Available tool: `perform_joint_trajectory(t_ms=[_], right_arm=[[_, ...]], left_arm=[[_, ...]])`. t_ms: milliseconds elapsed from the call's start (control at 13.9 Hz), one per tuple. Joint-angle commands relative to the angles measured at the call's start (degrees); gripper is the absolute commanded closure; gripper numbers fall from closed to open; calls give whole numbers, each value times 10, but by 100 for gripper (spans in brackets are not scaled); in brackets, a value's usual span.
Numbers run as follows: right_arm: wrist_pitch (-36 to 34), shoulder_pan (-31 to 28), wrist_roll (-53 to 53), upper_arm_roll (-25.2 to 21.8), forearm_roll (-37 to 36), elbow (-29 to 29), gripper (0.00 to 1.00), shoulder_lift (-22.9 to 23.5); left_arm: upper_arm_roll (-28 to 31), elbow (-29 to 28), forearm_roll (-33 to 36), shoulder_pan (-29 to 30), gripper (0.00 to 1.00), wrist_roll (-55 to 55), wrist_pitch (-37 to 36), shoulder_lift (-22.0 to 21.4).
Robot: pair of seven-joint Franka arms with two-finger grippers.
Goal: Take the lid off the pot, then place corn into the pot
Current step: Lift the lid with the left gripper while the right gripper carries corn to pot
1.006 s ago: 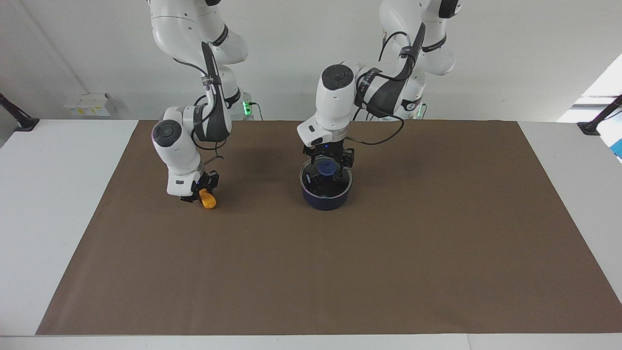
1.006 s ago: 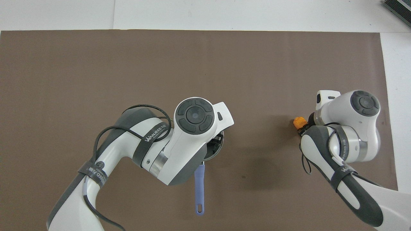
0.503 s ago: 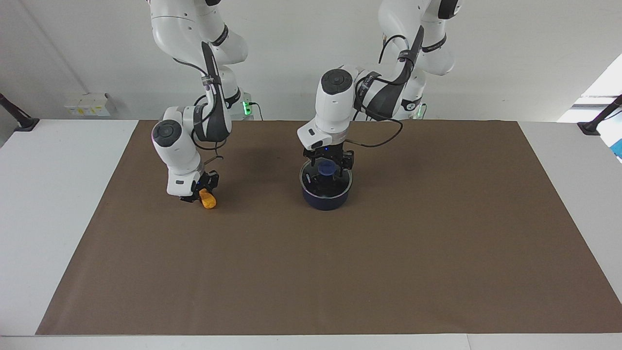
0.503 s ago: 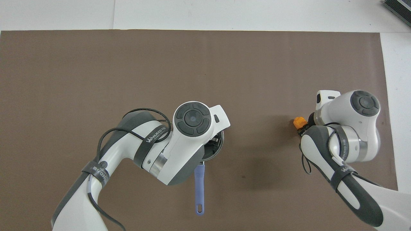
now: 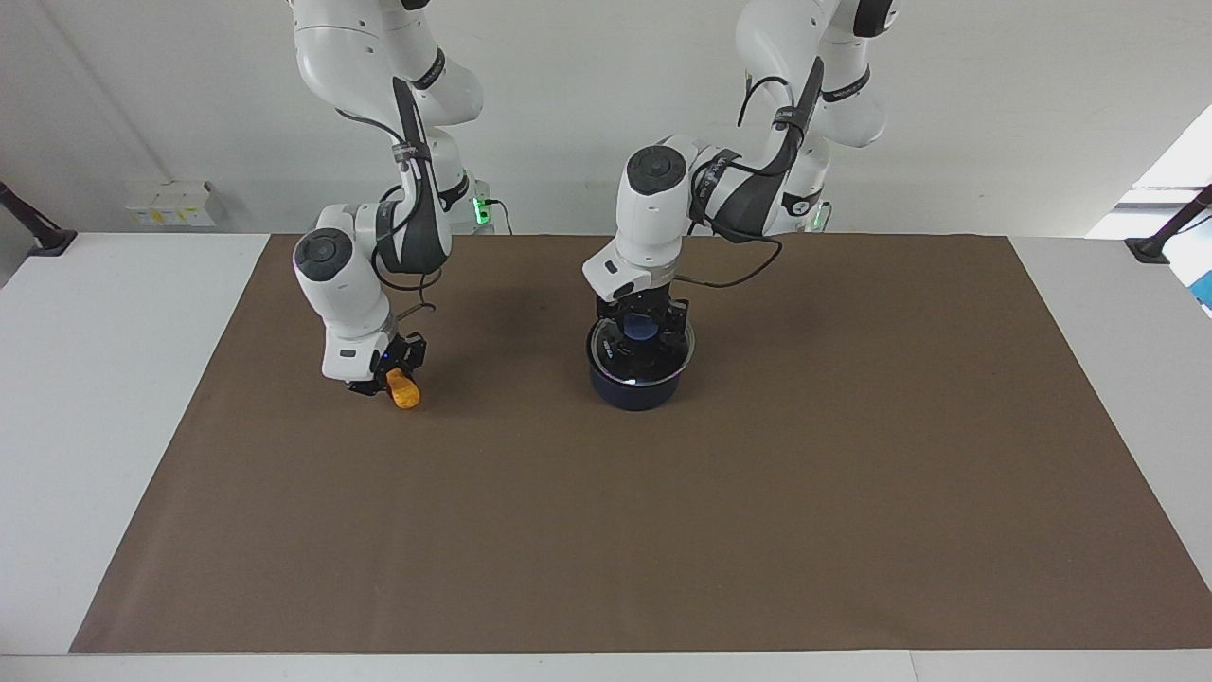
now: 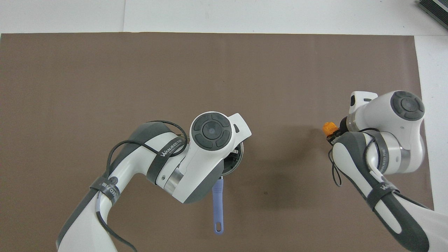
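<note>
The left end effector (image 5: 642, 325) pinches the blue knob of the lid (image 5: 640, 343), resting on the pot (image 5: 636, 382) at mid-worktop (image 5: 757, 474); the pot's handle (image 6: 217, 206) points toward the robots. The right end effector (image 5: 386, 376) grips the corn (image 5: 404, 389) just over the brown mat (image 5: 606, 530), toward the right arm's end, well apart from the pot.

Bright, even light; soft shadows

One camera looks down from high across the table at both arms; the other looks steeply down from above them. Both share the brown mat (image 5: 606, 530) and the pot (image 5: 636, 371).
</note>
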Motion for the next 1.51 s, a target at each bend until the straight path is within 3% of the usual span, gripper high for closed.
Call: perform_joint_trajectory(t_ms=[0, 359, 575, 718, 1006, 1221, 1436], right_arm=[[-60, -2, 39, 9, 22, 24, 100, -35], [-117, 1, 110, 34, 24, 76, 100, -48], [-130, 5, 211, 77, 21, 105, 100, -45], [-125, 37, 275, 82, 13, 120, 100, -40], [-119, 86, 377, 82, 24, 170, 100, -16], [-122, 135, 481, 83, 22, 218, 100, 24], [-131, 192, 575, 83, 20, 319, 100, 108]], left_arm=[[13, 21, 11, -13, 100, -16, -34, -16], [36, 38, 12, 8, 100, -9, -73, -39], [37, 41, 11, 59, 100, 38, -81, -59], [37, 42, 11, 95, 100, 74, -89, -61], [37, 52, 11, 191, 100, 275, -105, -54], [37, 55, 10, 253, 100, 317, -96, -49], [37, 42, 9, 296, 100, 365, -93, -52]])
